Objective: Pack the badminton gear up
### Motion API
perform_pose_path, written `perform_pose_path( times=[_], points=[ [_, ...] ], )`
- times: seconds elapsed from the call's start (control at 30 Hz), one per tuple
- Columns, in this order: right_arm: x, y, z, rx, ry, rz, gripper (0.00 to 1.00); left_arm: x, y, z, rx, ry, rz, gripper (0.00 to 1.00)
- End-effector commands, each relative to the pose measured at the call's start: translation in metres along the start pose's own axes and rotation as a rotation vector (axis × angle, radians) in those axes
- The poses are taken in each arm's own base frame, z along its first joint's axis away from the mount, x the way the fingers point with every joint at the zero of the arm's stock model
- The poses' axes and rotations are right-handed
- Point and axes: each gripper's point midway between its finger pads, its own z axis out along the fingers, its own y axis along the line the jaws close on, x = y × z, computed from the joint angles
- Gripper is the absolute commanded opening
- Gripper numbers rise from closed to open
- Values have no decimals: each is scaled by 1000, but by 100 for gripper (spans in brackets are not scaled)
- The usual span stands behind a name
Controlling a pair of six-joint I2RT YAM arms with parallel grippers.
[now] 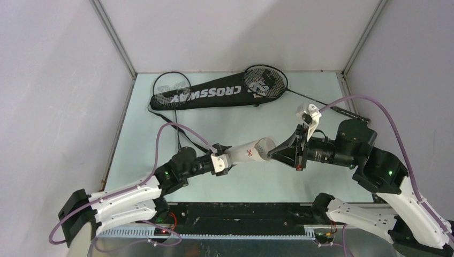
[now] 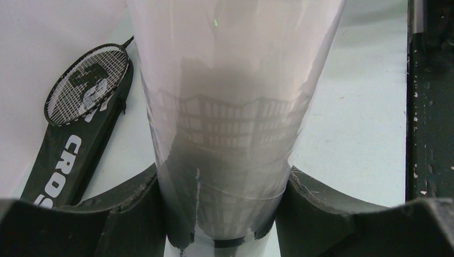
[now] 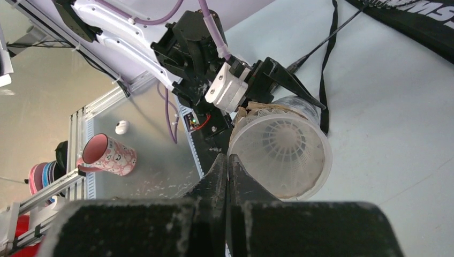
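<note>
My left gripper (image 1: pixel 229 159) is shut on the long white tube (image 1: pixel 249 151) and holds it near level above the table, mouth to the right. In the left wrist view the tube (image 2: pixel 230 107) sits between both fingers (image 2: pixel 126 214), with shuttlecocks showing dimly through its wall. My right gripper (image 1: pixel 272 154) is shut, its tips (image 3: pixel 227 159) at the near rim of the tube's open mouth (image 3: pixel 316 176). A white shuttlecock skirt (image 3: pixel 284 142) shows inside. Two black rackets (image 1: pixel 170 89) (image 1: pixel 266 82) lie with the black CROSSWAY bag (image 1: pixel 214 97) at the back.
The bag's black strap (image 3: pixel 326 64) trails over the table toward the tube. A black rail (image 1: pixel 241 214) runs along the near edge between the arm bases. White walls close in the table on three sides. A pink mug (image 3: pixel 107 155) stands beyond the table.
</note>
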Motion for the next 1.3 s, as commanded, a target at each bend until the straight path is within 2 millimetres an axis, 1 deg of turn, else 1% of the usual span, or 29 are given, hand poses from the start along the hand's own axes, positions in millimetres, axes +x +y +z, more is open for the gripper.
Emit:
perform_pose_path(
  times=[0.0,0.37,0.53,0.67,0.83,1.0,1.27],
  points=[
    [1,-6,-2,46,33,-9,0,-36,13,1,-21,-101,40,43],
    [8,-10,14,29,88,-18,0,-37,13,2,-19,-110,31,44],
    [5,-1,17,-25,84,-19,0,-37,10,4,-4,-112,33,44],
    [7,3,19,-44,95,16,0,-38,9,5,1,-120,36,44],
    [11,4,21,-48,119,45,0,-43,9,5,4,-145,33,44],
    [10,9,23,-80,122,59,0,-46,8,4,2,-173,28,43],
    [10,16,33,-143,116,70,0,-61,-2,0,46,-258,28,43]
  ],
)
